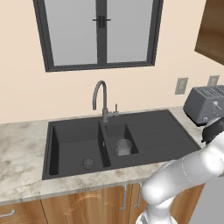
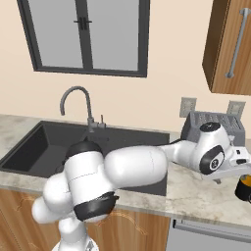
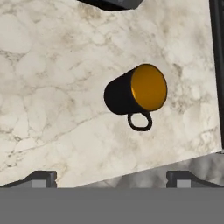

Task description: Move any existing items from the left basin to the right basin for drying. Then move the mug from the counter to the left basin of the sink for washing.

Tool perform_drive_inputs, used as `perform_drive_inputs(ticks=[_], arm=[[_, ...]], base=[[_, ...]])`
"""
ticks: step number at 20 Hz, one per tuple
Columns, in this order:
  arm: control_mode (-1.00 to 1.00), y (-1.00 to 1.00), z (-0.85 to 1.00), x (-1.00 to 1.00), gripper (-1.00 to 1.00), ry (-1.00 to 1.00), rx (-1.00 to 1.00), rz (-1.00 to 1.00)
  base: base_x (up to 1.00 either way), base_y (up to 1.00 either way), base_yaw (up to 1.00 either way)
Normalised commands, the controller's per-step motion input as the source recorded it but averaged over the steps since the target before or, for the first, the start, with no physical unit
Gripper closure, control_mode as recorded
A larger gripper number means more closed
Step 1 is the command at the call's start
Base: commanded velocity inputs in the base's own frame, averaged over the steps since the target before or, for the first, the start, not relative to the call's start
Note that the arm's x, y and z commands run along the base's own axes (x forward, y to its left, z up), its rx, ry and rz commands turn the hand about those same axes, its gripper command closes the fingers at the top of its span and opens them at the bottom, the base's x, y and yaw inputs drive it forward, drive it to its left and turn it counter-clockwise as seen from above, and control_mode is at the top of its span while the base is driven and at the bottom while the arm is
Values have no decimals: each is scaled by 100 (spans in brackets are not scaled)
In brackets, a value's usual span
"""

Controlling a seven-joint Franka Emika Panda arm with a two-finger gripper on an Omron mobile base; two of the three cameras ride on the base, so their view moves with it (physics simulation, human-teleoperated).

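The black mug (image 3: 135,94) with its orange inside stands upright on the marbled counter (image 3: 52,87), handle toward the bottom of the hand view. My gripper (image 3: 111,178) hangs above it, open, with nothing between its fingers. In the right base view the mug (image 2: 243,188) sits at the far right edge, just below my hand. The clear glass (image 1: 124,146) stands upright in the narrow right basin (image 1: 114,131). Nothing lies in the wide left basin (image 1: 72,142) around its round drain (image 1: 88,163).
A grey toaster (image 1: 205,104) (image 2: 213,125) stands behind the mug against the wall. The gooseneck tap (image 1: 101,98) rises behind the bowls, and the ribbed drainboard (image 1: 159,133) lies right of them. The counter's front edge (image 3: 131,168) runs close to the mug.
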Motion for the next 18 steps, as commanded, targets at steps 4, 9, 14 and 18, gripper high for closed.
perform_drive_inputs(ticks=[4,9,14,18], arm=[[-100,-25,-17,5,-100,0,0,0],[-100,-15,-13,10,-100,0,0,0],[-100,-4,-15,8,-100,0,0,0],[-100,0,-19,7,-100,0,0,0]], base=[[0,0,0],[0,0,0],[0,0,0],[0,0,0]])
